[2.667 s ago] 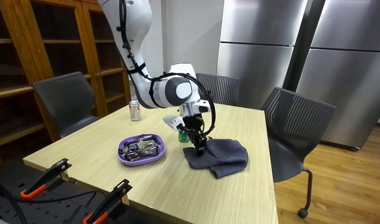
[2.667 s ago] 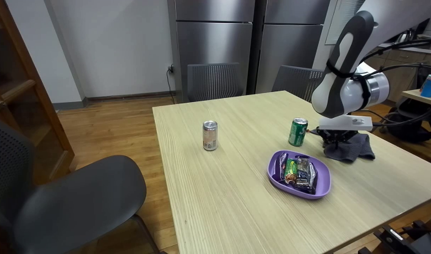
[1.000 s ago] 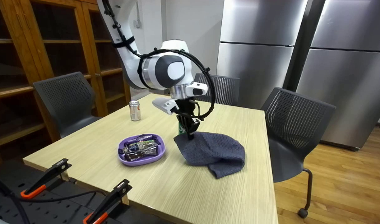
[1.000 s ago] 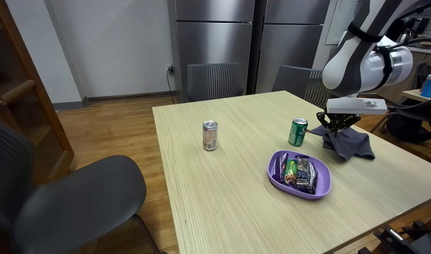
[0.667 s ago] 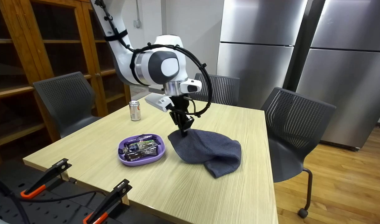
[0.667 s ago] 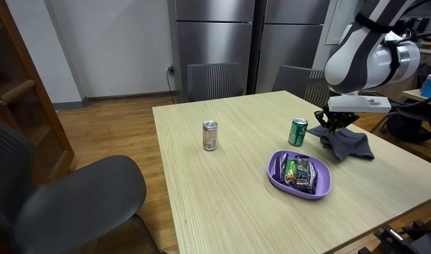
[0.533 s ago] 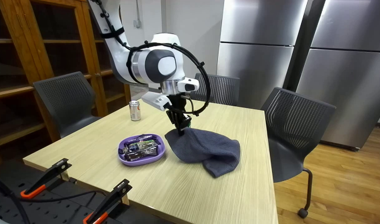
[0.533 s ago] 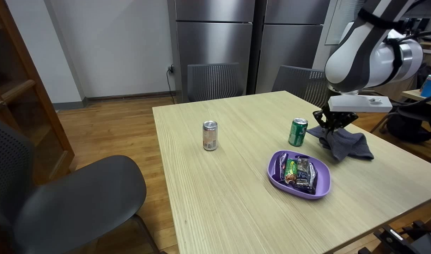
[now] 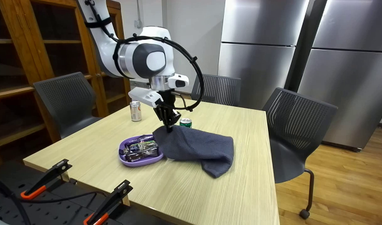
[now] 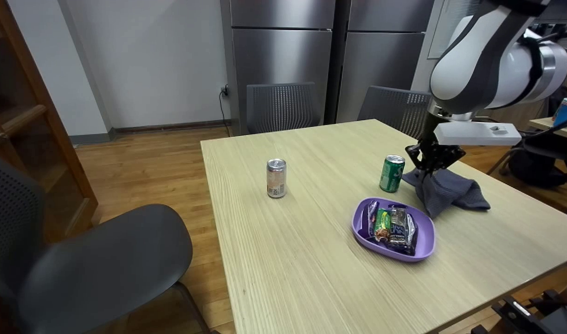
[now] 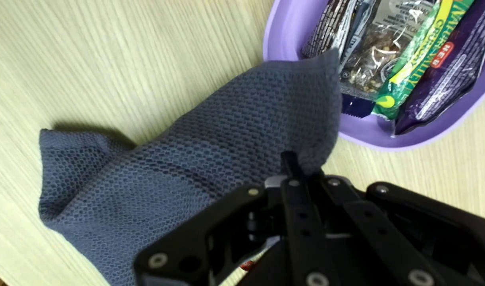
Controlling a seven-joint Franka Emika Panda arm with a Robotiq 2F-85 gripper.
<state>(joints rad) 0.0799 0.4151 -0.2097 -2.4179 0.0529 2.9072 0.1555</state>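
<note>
My gripper [image 9: 169, 128] is shut on a corner of a dark blue-grey waffle cloth [image 9: 195, 143], held above the table. The cloth also shows in an exterior view [image 10: 450, 190] and in the wrist view [image 11: 226, 131]. Its far part lies on the table, and the rest slopes up to my fingers. One finger [image 11: 289, 161] shows against the cloth; the other is mostly hidden. The cloth's free edge overlaps the near rim of a purple tray [image 11: 385, 143] in the wrist view; I cannot tell if they touch. Wrapped snack bars [image 11: 409, 59] lie in the tray.
A green can [image 10: 392, 174] stands close to the gripper, partly behind the cloth in an exterior view [image 9: 185, 122]. A silver can [image 9: 135, 111] stands farther off. Chairs [image 9: 297, 131] ring the wooden table [image 9: 234, 197]. Clamps [image 9: 109, 200] grip its edge. A small red thing [image 11: 247, 265] shows below the gripper.
My gripper has lifted the cloth's corner off the table and moved toward the purple tray, drawing the cloth with it. More of the green can's top now shows. Tray and cans have not moved.
</note>
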